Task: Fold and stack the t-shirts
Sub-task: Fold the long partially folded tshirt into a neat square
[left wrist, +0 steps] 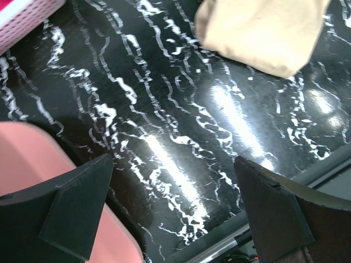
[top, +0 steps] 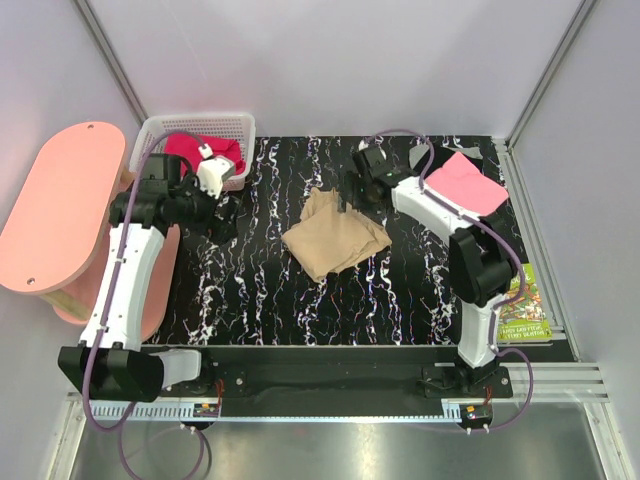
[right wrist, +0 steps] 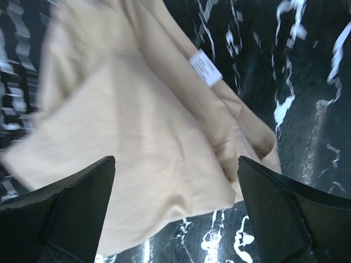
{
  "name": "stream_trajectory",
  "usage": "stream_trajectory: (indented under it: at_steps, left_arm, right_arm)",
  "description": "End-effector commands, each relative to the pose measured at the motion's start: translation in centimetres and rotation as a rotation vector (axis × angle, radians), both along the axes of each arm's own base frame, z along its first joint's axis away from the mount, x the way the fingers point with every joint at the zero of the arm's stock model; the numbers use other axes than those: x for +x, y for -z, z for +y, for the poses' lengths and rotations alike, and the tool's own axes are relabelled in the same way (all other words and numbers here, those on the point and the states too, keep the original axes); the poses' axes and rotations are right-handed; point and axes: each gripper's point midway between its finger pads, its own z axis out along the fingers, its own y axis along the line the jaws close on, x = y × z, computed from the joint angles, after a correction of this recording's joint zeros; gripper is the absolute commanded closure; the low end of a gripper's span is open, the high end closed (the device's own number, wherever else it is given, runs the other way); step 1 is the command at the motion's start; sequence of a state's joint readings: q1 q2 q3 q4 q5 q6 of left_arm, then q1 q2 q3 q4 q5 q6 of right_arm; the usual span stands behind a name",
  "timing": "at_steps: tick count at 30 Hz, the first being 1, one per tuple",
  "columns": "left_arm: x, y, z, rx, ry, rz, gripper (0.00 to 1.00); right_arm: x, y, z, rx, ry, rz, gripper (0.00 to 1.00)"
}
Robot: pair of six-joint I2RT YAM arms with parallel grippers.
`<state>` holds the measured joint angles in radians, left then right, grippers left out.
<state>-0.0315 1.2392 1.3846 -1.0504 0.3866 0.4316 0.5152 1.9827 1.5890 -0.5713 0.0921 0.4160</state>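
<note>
A tan-beige t-shirt [top: 333, 238] lies folded in the middle of the black marbled table [top: 250, 290]. My right gripper [top: 352, 203] hovers open just above its far right edge; in the right wrist view the tan t-shirt [right wrist: 137, 142] with a white label fills the space below the spread fingers, none of it held. A pink t-shirt [top: 466, 183] lies folded at the far right, under the right arm. A magenta-red t-shirt [top: 200, 153] sits in the white basket [top: 240, 125]. My left gripper [top: 222, 215] is open over bare table left of the tan t-shirt [left wrist: 263, 33].
A pink oval stool top [top: 55, 205] stands off the table's left edge, beside the left arm. A green paperback book [top: 525, 310] lies at the near right corner. A metal rail [top: 340, 380] runs along the near edge.
</note>
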Motion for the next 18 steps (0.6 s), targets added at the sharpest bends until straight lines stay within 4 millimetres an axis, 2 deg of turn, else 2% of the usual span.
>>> stream_trajectory:
  at_steps: [1,3,4,5,7,8,10,11,13,14,15,16,17,18]
  left_arm:
    - [-0.6,-1.0,-2.3,-0.016,0.054,-0.032,0.01]
    - [-1.0,-0.6,-3.5,-0.015,0.085,-0.011,0.01]
    - [-1.6,-0.1,-5.1,-0.008,0.139,0.003,0.01]
    - [-1.8,0.2,-5.7,-0.006,0.151,0.016,0.01]
    - [-2.3,1.2,-7.8,-0.014,0.212,0.054,0.01]
    - [-2.4,1.5,-8.4,-0.017,0.231,0.065,0.01]
    - [-2.3,2.5,-10.2,-0.014,0.279,0.087,0.01]
    - [-2.2,2.6,-10.8,-0.012,0.296,0.082,0.01]
    - [-1.6,3.2,-12.5,0.009,0.335,0.07,0.01]
    - [-1.3,3.3,-13.1,0.013,0.345,0.067,0.01]
    - [-0.7,4.1,-13.8,0.019,0.356,0.082,0.01]
    - [-0.6,3.9,-14.8,0.012,0.373,0.082,0.01]
    - [-0.6,4.2,-15.6,-0.001,0.393,0.095,0.01]
    - [-0.3,5.1,-16.4,0.003,0.403,0.121,0.01]
  right_arm:
    - [1.5,-9.6,0.4,0.053,-0.064,-0.199,0.0]
    - [1.5,-9.0,1.1,0.067,-0.106,-0.183,0.01]
    - [1.0,-8.5,2.2,0.104,-0.165,-0.155,0.0]
    - [1.0,-6.9,2.9,0.111,-0.191,-0.115,0.0]
    - [0.7,-5.4,4.0,0.163,-0.224,-0.056,0.0]
    - [0.7,-3.1,4.4,0.172,-0.226,0.006,0.0]
    - [1.1,-2.2,5.2,0.252,-0.237,0.066,0.0]
    - [1.3,-0.2,5.2,0.264,-0.227,0.118,0.0]
    - [2.1,-0.2,5.8,0.348,-0.213,0.157,0.0]
    - [2.4,0.9,5.9,0.367,-0.202,0.19,0.0]
    - [3.1,0.3,6.3,0.398,-0.205,0.183,0.0]
    - [3.1,0.0,7.0,0.439,-0.214,0.202,0.0]
    - [3.4,0.8,7.1,0.457,-0.213,0.222,0.0]
    - [4.2,-0.3,7.7,0.483,-0.227,0.202,0.0]
